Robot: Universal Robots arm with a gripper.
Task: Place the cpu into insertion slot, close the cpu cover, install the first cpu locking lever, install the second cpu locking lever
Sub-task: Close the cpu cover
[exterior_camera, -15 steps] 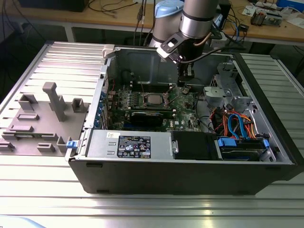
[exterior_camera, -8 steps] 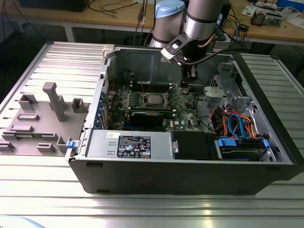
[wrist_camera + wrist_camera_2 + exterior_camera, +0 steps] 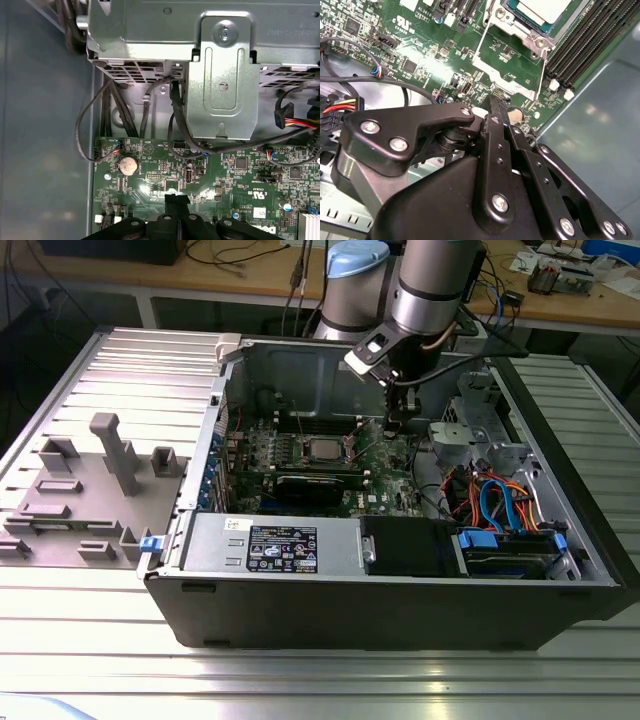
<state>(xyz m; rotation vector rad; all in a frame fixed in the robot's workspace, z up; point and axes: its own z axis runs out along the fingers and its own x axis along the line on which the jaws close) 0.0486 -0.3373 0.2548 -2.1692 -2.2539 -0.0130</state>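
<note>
Gripper [image 3: 397,418] hangs low over the board [image 3: 385,455] inside the case [image 3: 400,610], on the exterior view's right of the slot [image 3: 300,452] and apart from it. In both wrist views its fingertips [image 3: 170,200] are pressed together, nothing between them, and a coin cell [image 3: 127,164] lies near. Cpu [image 3: 322,449] sits in the slot, silver top up. Cover: cannot tell whether it is down.

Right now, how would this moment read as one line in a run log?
cpu: seated in insertion slot | hand: shut, holding nothing, over the green board beside the slot
</note>
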